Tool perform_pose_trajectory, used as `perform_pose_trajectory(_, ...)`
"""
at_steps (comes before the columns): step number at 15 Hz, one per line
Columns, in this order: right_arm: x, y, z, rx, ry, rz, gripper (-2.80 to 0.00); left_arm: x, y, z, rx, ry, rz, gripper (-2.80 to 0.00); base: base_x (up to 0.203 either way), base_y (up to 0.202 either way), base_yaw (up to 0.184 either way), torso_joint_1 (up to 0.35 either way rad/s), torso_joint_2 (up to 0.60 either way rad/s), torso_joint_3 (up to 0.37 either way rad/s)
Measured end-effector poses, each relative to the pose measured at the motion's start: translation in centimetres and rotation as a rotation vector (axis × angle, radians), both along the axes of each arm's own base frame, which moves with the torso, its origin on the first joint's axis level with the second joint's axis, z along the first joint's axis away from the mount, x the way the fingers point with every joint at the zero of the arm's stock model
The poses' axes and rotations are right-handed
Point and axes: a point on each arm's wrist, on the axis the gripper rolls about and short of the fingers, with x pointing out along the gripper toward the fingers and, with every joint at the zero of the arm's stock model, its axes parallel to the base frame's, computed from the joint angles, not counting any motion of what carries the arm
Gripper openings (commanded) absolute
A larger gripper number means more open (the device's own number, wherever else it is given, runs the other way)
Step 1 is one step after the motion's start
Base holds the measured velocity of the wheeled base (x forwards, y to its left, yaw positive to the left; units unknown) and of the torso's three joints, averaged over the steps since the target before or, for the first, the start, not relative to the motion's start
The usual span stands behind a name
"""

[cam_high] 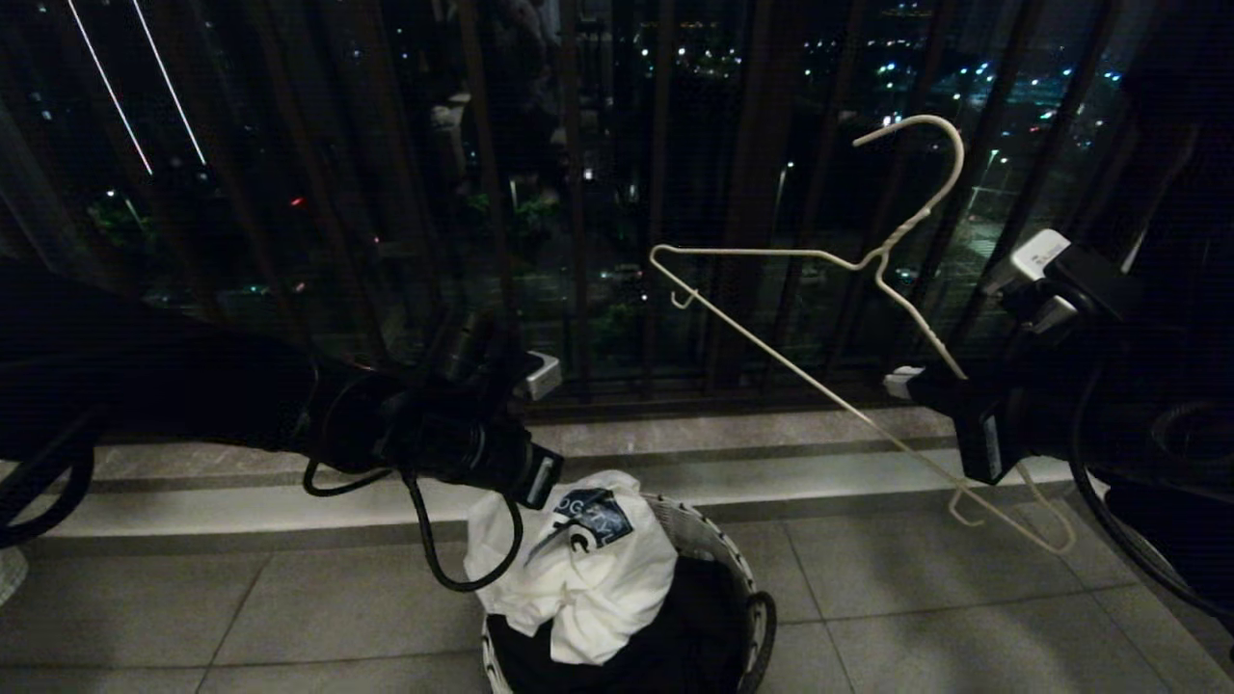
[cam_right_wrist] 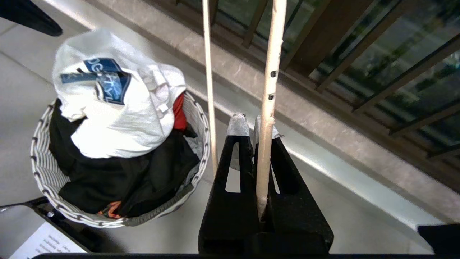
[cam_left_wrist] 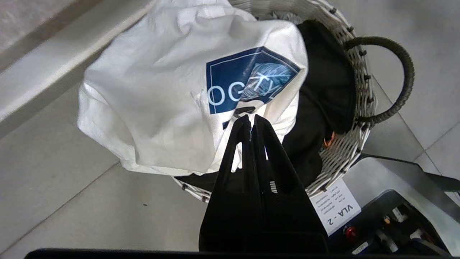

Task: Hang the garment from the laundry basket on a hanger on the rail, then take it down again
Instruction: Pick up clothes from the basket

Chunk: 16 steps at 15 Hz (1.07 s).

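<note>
Left gripper (cam_left_wrist: 251, 120) fingers pressed together, empty above T-shirt (cam_left_wrist: 172, 93) print, shirt bunched over basket (cam_left_wrist: 359, 118) rim
Right gripper (cam_right_wrist: 253, 124) fingers clamp hanger (cam_high: 848, 328) wire, tilted, in air
Risk: small pinch slips, shirt drops back; black garment (cam_left_wrist: 323, 93) drags along; hanger twists in grip
</note>
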Motion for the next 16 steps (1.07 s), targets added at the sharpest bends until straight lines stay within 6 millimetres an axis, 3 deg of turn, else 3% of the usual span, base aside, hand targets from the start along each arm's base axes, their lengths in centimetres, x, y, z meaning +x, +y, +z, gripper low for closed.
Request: perform_pose_trajectory(16,-0.17,0.1,0.29,0.011,-0.018,0.008,-2.8,-0.49,0.2,0.83,-0.011,-0.024,-0.005,-2.8,0.0,0.0,0.0,0.002,0.0,-0.196)
